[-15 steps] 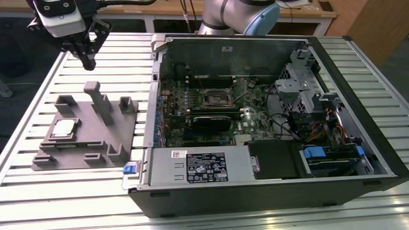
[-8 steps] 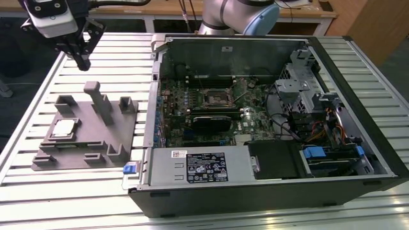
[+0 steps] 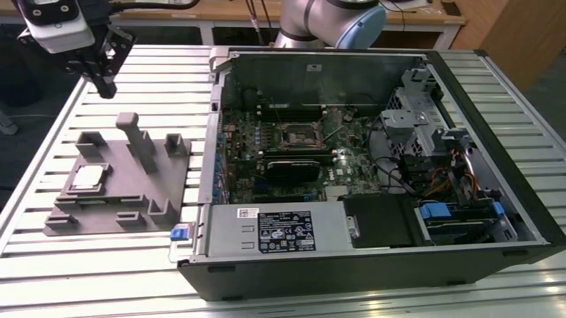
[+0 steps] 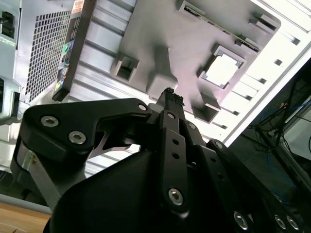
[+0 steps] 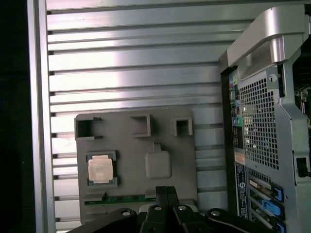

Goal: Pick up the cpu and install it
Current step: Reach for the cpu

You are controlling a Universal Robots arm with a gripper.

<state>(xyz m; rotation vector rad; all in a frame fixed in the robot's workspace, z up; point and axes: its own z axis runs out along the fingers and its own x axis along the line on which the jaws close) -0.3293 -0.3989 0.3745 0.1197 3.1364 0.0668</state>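
The cpu [image 3: 89, 177] is a small silvery square chip lying in a recess of the grey fixture [image 3: 124, 199], on the exterior view's left. It also appears in both wrist views, as the cpu [image 5: 100, 170] and as a bright square [image 4: 222, 69]. My gripper [image 3: 105, 89] hangs above the table beyond the fixture's far end, well clear of the chip. Its black fingers [image 5: 162, 193] are pressed together with nothing between them, and the gripper [image 4: 169, 93] looks the same from the second wrist camera. The dark cpu socket [image 3: 299, 136] sits on the motherboard inside the open computer case [image 3: 354, 275].
The fixture [image 5: 146, 145] has upright posts [image 3: 134, 136] and small pockets. A silver power supply box [image 3: 278, 228] and drive cages [image 3: 425, 106] with cables fill the case. The case's perforated rear panel [image 5: 260, 121] stands next to the fixture on the slatted aluminium table [image 3: 159, 73].
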